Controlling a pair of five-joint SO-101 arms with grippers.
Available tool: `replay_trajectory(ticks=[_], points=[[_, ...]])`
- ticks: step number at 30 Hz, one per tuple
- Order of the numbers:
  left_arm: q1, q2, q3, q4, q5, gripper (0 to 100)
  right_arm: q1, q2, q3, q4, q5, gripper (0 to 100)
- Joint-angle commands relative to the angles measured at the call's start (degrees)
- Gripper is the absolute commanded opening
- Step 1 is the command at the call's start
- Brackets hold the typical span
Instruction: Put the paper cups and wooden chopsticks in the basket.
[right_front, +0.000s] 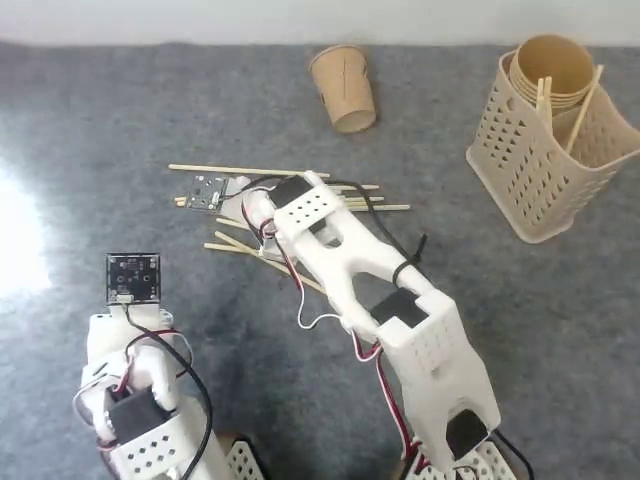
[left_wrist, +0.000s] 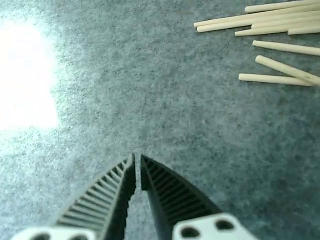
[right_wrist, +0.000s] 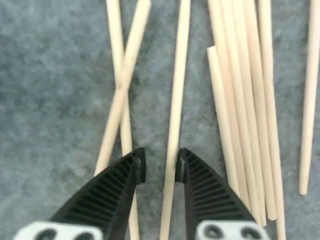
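Your right gripper (right_wrist: 160, 162) sits low over the scattered wooden chopsticks (right_front: 240, 171) in the middle of the counter (right_front: 520, 330). Its fingers (right_wrist: 120, 185) are partly spread, and one chopstick (right_wrist: 177, 100) runs lengthwise through the gap. The gap is wider than the stick, which lies close against one fingertip and apart from the other, so nothing is clamped. A crossed pair of sticks passes under the other finger.

Your left gripper (left_wrist: 138, 160) is over bare counter, with the nearest chopstick ends well off to one side. Its fingers are drawn together to a thin slit and hold nothing.

The basket (right_front: 530, 170) stands at the far right, with stacked paper cups (right_front: 550, 60) and a few chopsticks in it. One loose cup (right_front: 343, 88) lies on its side on the counter beyond the pile.
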Motion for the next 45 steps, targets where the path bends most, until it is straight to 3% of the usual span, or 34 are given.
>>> replay_trajectory(ticks=[1, 12, 16, 25, 32, 45], points=[[0.18, -0.62, -0.92, -1.49, -0.53, 2, -0.66, -1.80, -4.75, 2.68, 0.62, 10.7], [0.18, -0.62, -0.84, -1.49, -0.53, 2, 3.65, 5.32, -8.53, 1.54, 1.14, 10.6], [0.26, -0.62, -0.84, -1.49, -0.53, 2, 3.56, 7.16, -10.20, 3.30, 4.57, 0.0], [0.26, -0.62, -0.22, -2.46, -0.53, 2, 3.47, 6.11, -11.69, 6.73, 6.15, 0.7], [0.26, -0.62, -0.04, -3.16, -0.53, 2, 3.47, -7.96, -25.85, 22.55, 4.75, 0.7], [0.18, -0.62, 0.13, -2.90, -0.53, 2, 8.40, -30.55, -46.07, 38.11, -2.20, 0.7]])
